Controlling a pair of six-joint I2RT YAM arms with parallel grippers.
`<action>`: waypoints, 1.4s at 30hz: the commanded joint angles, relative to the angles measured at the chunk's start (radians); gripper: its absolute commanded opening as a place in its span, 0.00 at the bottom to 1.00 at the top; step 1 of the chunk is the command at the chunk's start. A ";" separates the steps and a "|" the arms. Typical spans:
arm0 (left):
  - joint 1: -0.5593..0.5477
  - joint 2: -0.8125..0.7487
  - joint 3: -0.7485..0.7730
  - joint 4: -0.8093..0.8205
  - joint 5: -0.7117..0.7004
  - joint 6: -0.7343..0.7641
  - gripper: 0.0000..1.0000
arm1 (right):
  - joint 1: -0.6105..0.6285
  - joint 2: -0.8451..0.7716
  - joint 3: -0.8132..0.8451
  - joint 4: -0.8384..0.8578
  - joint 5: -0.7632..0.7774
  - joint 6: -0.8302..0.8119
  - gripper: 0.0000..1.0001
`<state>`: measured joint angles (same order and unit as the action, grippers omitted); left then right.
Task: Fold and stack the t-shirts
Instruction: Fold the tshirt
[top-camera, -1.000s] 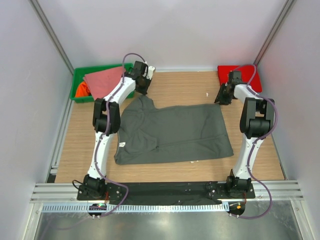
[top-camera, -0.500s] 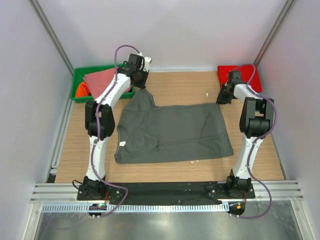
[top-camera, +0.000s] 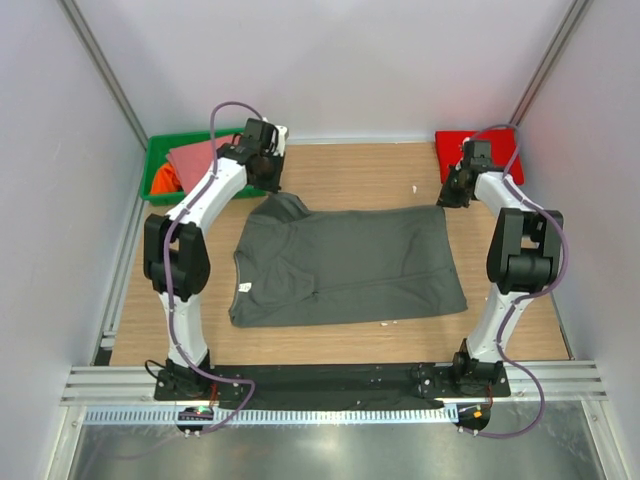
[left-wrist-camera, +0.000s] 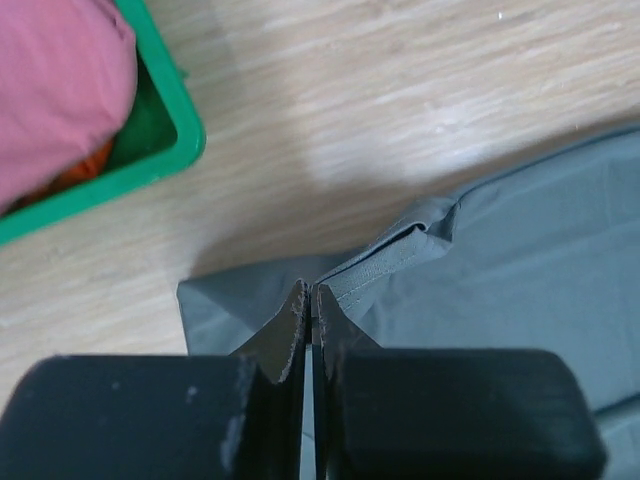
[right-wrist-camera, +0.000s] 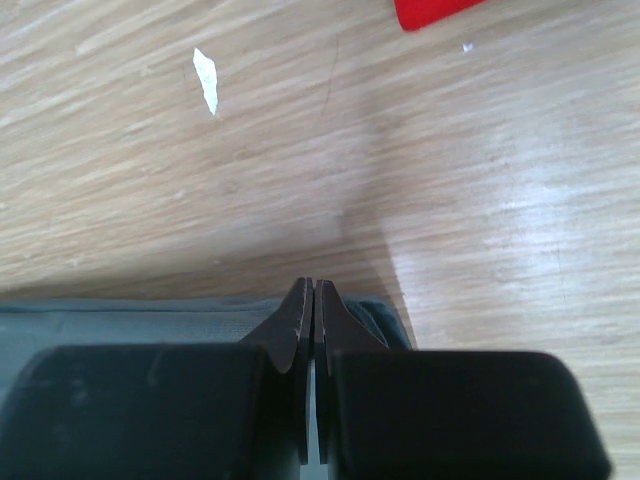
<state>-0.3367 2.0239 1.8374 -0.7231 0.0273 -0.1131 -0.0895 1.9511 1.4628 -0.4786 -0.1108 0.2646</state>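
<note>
**A:** Where's the shirt right now?

**B:** The dark grey t-shirt (top-camera: 350, 260) is spread mid-worktop (top-camera: 350, 170), centre of the overhead view, label end toward the left, its upper corners lifted. The left end effector (left-wrist-camera: 308, 300) is closed tight on the sleeve at the shirt's upper left. The hem puckers right at its tips, so I read that as a pinch. The right end effector (right-wrist-camera: 308, 290) is closed too, at the upper right corner. It looks to have the edge, though its own fingers hide the bite.

**A:** What makes this fold go well?

**B:** My guess: raise both corners together and level, keep the far edge taut between them, then carry it toward the lower edge of the frame and lay it edge on edge. The sleeve is bunched, so it wants smoothing. Thin pinches slip, and if the right corner isn't truly caught, the fold skews.

**A:** Any writing?

**B:** There's a small white neck label (top-camera: 245, 289), too small to read, and no brand anywhere. The red t-shirt (top-camera: 445, 145) at upper right is plain. So are the salmon-pink t-shirt (top-camera: 200, 158) and orange t-shirt (top-camera: 163, 180) in the green bin (left-wrist-camera: 175, 120) at upper left.
</note>
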 joint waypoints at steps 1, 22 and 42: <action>-0.001 -0.125 -0.056 0.001 0.000 -0.033 0.00 | -0.004 -0.078 -0.036 0.015 0.005 -0.015 0.01; -0.039 -0.527 -0.540 0.050 0.010 -0.169 0.00 | -0.004 -0.211 -0.171 0.005 0.154 0.024 0.01; -0.059 -0.695 -0.762 -0.021 -0.046 -0.355 0.00 | -0.004 -0.313 -0.343 -0.006 0.143 0.051 0.01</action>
<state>-0.3927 1.3766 1.0893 -0.7284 -0.0067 -0.4210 -0.0891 1.7035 1.1339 -0.5011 0.0254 0.3073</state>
